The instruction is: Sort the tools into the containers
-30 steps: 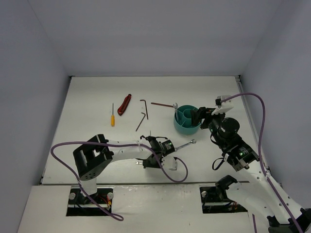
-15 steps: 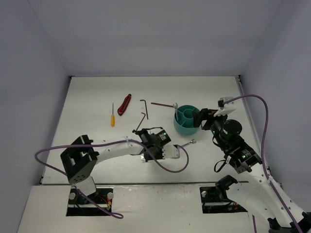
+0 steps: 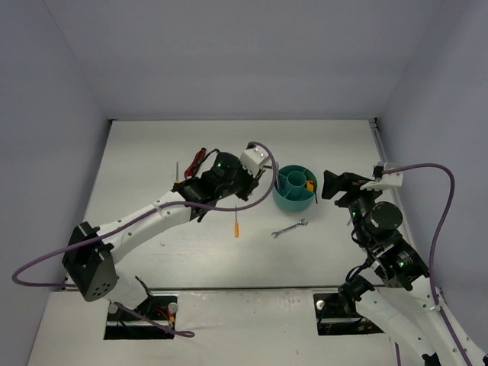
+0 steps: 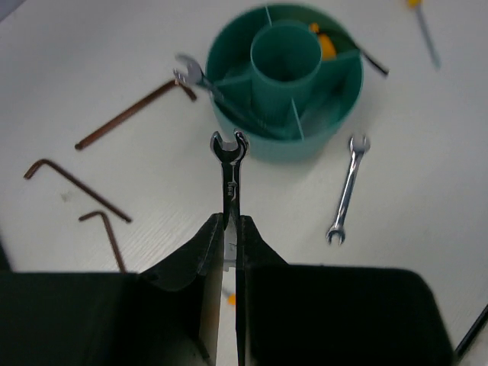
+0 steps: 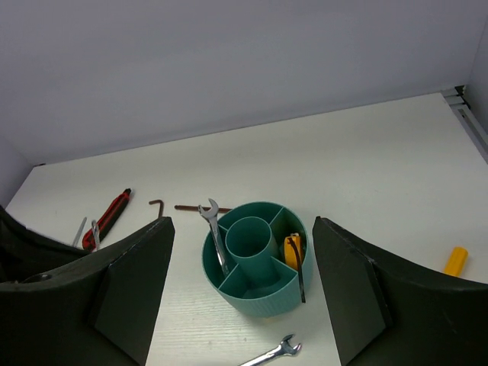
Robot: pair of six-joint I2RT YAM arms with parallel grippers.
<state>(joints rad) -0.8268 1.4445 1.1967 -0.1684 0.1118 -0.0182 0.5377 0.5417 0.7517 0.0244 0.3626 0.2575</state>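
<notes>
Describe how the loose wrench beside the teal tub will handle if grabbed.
Probably rigid and heavy for its size: the loose wrench looks like shiny metal. Lying flat on the table, it would likely slide rather than roll, and may slip when gripped.

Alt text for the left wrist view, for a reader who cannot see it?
The jaws of the left gripper are shut on a silver wrench, its open end pointing toward the teal tub. A second wrench leans in one tub compartment, a third wrench lies on the table at picture right, and three dark hex keys lie at picture left.
</notes>
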